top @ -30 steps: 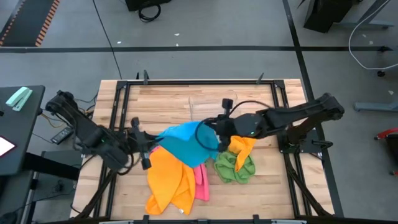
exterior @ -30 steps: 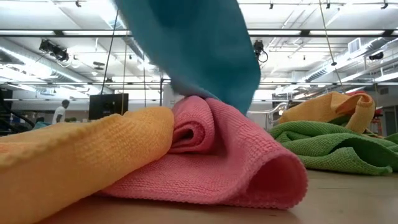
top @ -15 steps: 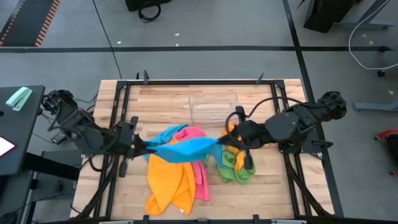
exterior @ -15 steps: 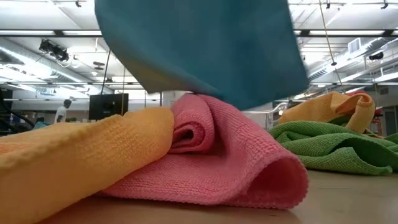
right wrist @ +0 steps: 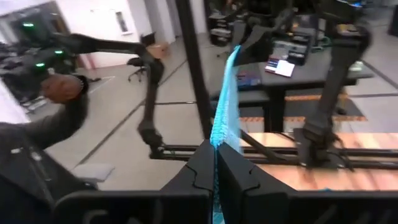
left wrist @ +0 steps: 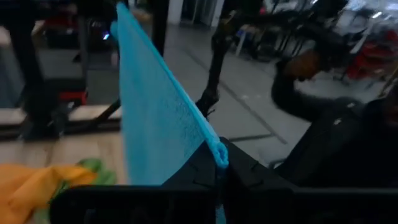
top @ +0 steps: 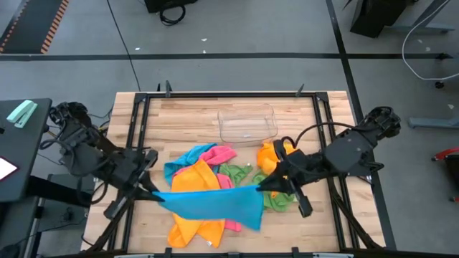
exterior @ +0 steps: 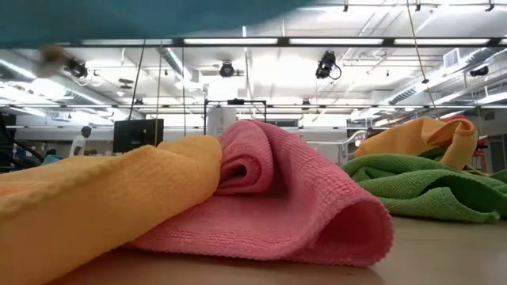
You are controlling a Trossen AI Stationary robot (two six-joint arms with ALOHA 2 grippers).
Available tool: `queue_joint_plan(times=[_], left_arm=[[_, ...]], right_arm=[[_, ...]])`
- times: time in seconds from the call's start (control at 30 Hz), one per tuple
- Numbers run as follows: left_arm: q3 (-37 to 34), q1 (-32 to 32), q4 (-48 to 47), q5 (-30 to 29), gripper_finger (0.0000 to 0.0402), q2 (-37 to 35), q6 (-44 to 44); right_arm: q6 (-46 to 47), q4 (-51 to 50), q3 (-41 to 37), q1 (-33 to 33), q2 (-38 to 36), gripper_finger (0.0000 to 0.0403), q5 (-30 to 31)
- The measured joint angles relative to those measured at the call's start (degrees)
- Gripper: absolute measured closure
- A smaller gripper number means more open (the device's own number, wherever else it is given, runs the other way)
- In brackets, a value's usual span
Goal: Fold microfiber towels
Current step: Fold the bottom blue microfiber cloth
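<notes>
so i had the blue towel (top: 215,204) stretched in the air over the table's near side, the left gripper (top: 150,192) clamped on one corner and the right gripper (top: 262,188) clamped on the other. to do this step well, i judged i should keep both corners level and the edge taut, then lower it flat onto the heap of towels. beneath it lay the orange towel (top: 188,221) and pink towel (exterior: 293,206) in a heap, the green towel (top: 276,199) beside them. farther back stood the clear tray (top: 247,123).
</notes>
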Motion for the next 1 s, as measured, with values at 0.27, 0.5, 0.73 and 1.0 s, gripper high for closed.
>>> queue_joint_plan(times=[0.27, 0.5, 0.73, 1.0], left_arm=[[-0.22, 2.34, -25.09, -16.1, 0.0393, 1.43, -11.04], [-0.22, 8.63, -38.97, -24.12, 0.0378, 4.34, -17.03], [-0.22, 15.85, -48.4, -25.29, 0.0394, 10.71, -18.52], [-0.22, 23.02, -56.74, -31.88, 0.038, 16.26, -18.46]], right_arm=[[0.07, -14.19, -5.42, -6.6, 0.34, 0.039, 12.58], [-4.05, -15.77, -13.64, -17.22, 0.36, 0.039, 12.68], [-8.39, -15.29, -18.94, -25.4, 0.36, 0.0391, 12.34], [-17.41, -12.5, -22.14, -31.3, 0.38, 0.0391, 12.11]])
